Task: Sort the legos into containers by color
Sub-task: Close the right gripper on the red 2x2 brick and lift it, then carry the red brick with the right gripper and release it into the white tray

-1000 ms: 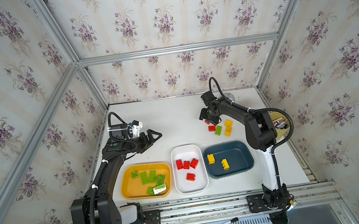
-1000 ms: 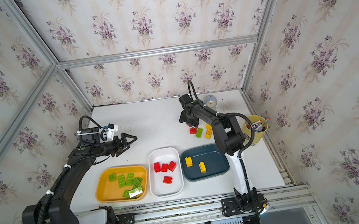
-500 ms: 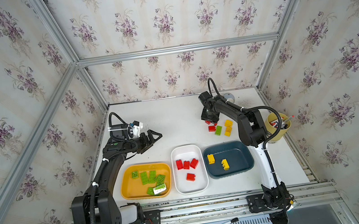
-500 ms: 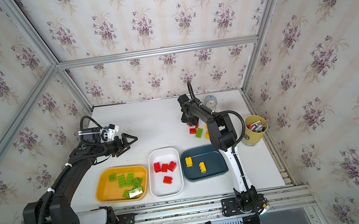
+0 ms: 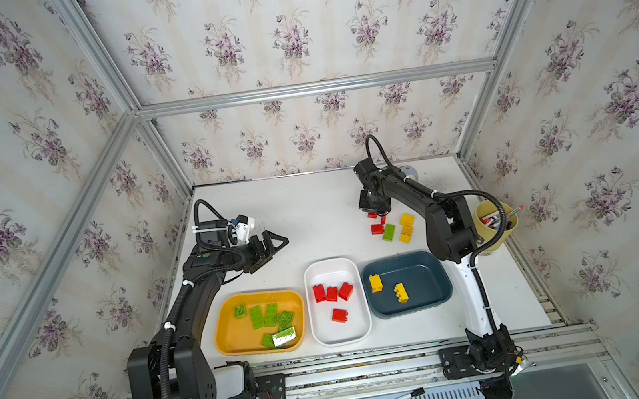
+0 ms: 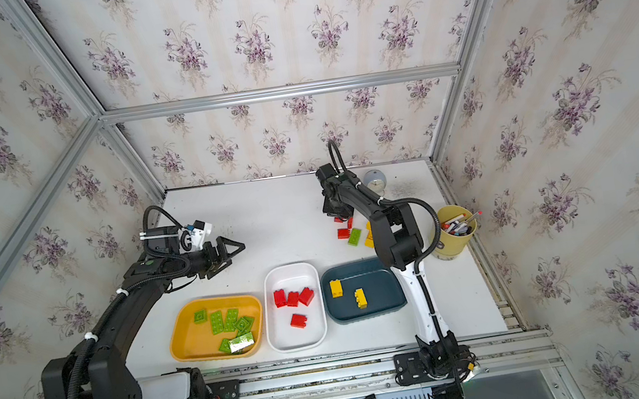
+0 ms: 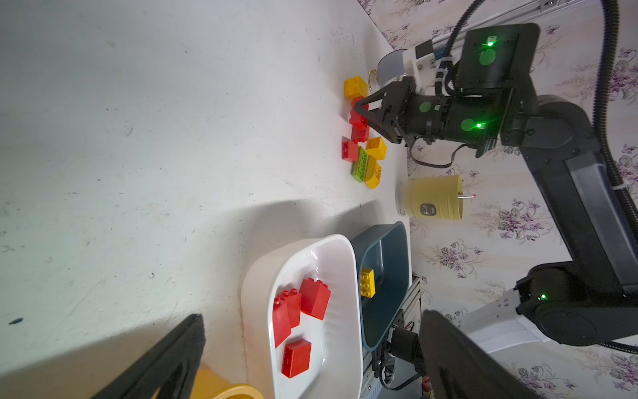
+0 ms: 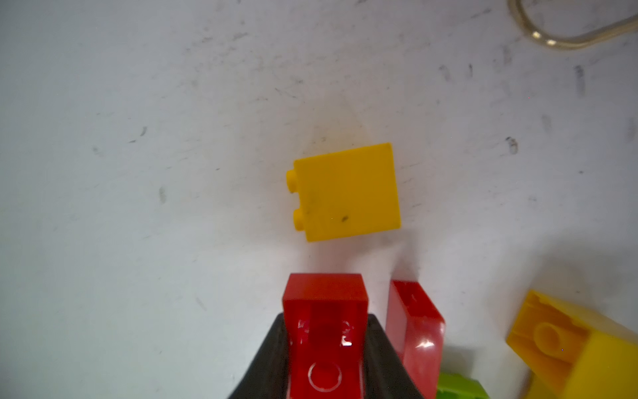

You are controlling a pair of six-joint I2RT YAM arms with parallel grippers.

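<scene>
Nearest the rail sit three smooth, round-cornered plastic trays: the orange-yellow tray (image 5: 235, 337) holds flat green bricks (image 5: 268, 314); the white tray (image 5: 342, 334) holds four red bricks (image 5: 332, 293); the teal tray (image 5: 424, 279) holds two yellow bricks (image 5: 400, 293); beyond them the left gripper (image 5: 275, 243) hangs over the scuffed white table (image 5: 311, 210), jaws spread wide and empty; farther back lies the unsorted cluster (image 5: 391, 229), red, green and yellow, close together; at its far edge the right gripper (image 7: 362, 110) is clamped on the flat side walls of a red brick (image 8: 324, 300), hollow underside showing; it looks light, rigid and glossy, probably slippery, so opposite flat walls suit better than the studs; a lone yellow brick (image 8: 345, 191) lies on its side just beyond.
</scene>
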